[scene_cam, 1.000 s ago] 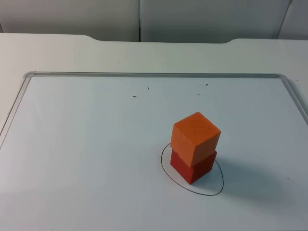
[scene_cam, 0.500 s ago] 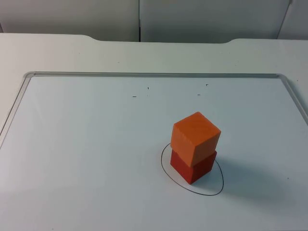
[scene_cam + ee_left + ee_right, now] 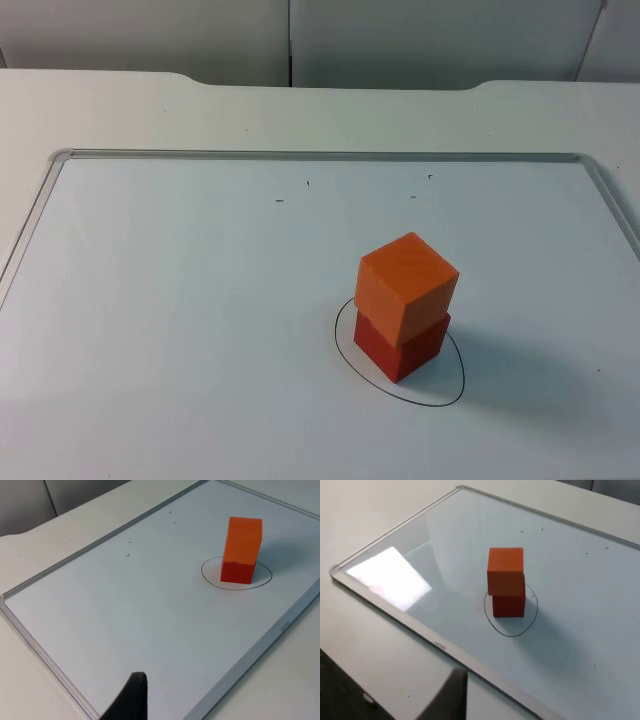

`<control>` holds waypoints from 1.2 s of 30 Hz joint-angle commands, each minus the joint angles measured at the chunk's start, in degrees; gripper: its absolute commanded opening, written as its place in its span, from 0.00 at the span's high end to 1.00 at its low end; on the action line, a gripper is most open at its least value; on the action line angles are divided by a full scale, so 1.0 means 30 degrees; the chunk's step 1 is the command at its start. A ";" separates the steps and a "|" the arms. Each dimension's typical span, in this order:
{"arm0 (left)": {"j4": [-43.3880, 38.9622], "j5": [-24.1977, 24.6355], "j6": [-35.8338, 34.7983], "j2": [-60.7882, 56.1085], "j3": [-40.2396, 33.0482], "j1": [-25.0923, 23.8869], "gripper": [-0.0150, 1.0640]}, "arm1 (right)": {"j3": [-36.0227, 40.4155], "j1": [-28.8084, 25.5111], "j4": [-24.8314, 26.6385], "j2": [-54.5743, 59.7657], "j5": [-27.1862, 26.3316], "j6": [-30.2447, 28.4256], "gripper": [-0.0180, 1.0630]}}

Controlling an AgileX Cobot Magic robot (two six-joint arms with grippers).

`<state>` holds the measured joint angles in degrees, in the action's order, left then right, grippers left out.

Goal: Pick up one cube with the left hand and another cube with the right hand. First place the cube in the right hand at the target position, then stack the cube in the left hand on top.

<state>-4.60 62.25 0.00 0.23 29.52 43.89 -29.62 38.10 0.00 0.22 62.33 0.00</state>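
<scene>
Nothing is seen to have moved since the earlier frames: the stack stands exactly where it stood. The orange cube with matte, hard-looking faces is set on top of the darker red cube of the same kind, slightly turned against it and overhanging a little. The red cube rests inside the thin black oval drawn on the whiteboard, which marks the target. The white, metal-framed whiteboard lies flat on the white table top.

Both arms are drawn back and wait. One dark fingertip of the left gripper is seen in the left wrist view, well apart from the stack; one of the right gripper likewise in the right wrist view. Whether either gripper is wide or narrow cannot be told.

The cubes are judged light, stiff and not fragile. The faces look smooth, so a hold would best be taken on two opposite flat sides, at mid-height. The task is judged finished.
</scene>
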 commanded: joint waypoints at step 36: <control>-0.0003 -0.0158 0.0000 -0.0078 -0.0049 0.0097 0.01 | 0.0162 -1.2357 0.0000 -0.0074 -0.0157 0.0000 0.01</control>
<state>-4.60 62.25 0.00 0.23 29.52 43.89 -29.62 1.36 0.00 0.22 62.33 0.00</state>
